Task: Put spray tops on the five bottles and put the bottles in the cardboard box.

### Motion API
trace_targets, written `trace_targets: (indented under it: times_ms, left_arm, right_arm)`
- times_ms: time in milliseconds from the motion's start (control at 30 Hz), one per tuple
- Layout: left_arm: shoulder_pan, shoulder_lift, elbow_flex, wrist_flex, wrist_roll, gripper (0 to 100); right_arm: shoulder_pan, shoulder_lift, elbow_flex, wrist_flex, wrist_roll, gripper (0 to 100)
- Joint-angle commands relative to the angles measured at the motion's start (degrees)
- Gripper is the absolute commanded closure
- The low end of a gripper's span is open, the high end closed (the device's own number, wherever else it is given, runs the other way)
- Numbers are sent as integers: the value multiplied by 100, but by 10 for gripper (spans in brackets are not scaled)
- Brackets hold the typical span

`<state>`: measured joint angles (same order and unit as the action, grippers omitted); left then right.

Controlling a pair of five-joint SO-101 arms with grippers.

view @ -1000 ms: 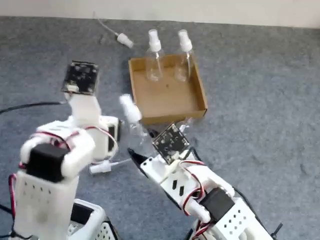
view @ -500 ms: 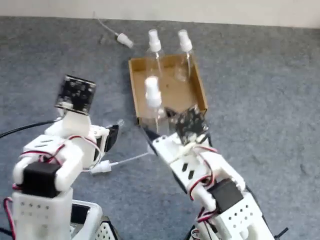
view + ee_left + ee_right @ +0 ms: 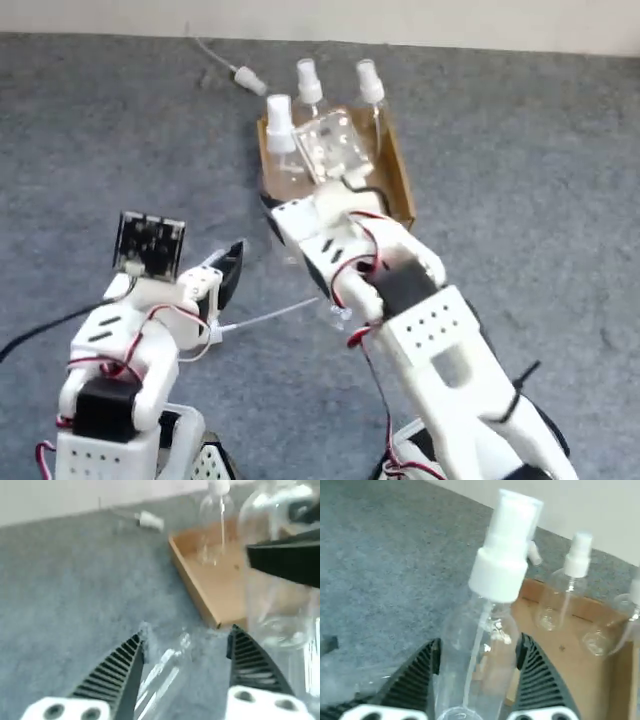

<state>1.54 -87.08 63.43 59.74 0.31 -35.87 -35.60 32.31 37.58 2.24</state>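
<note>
At the cardboard box's (image 3: 402,195) left wall, I am watching my right gripper (image 3: 479,641) clamping an upright capped bottle (image 3: 470,630). Two other capped bottles (image 3: 309,95) (image 3: 371,98) are standing at its far wall. My left gripper (image 3: 186,636) is hanging spread wide above a clear bottle (image 3: 165,666) lying on the carpet (image 3: 520,150).

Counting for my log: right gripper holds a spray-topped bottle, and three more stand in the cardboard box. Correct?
No: two bottles stand in the cardboard box, not three, as the right wrist view shows. The right gripper does hold a spray-topped bottle.
</note>
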Motion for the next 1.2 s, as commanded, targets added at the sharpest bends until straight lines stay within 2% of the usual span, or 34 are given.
trace_targets:
  times_ms: [0,133,300,467,633,733,833,900,1033,1167]
  left_arm:
    - [611,-418,215,-185,26,773]
    - [989,-418,462,-334,18,771]
    - [963,-409,927,-985,18,772]
    - [497,-409,1059,-1152,18,772]
    - [303,-409,1121,-1152,18,772]
    - [251,-418,1147,-1125,18,772]
    - [242,-470,1165,-1108,9,772]
    - [92,-479,1323,-1116,-62,772]
    - [-418,-435,1745,-1574,-369,772]
    - [-479,-426,1965,-1987,-378,772]
  right_arm:
    - [-251,145,-505,-136,-132,995]
    - [-488,198,-716,215,-141,995]
    - [-822,198,-1534,1297,-149,995]
    - [-910,198,-2281,2598,-141,995]
    - [-892,189,-2475,3116,-105,995]
    - [-778,207,-2466,3108,-97,995]
    - [-207,286,-2466,2501,-53,995]
    - [233,470,-2466,2009,316,995]
    - [813,1455,-2580,1402,624,995]
    - [980,2809,-3363,1051,1011,995]
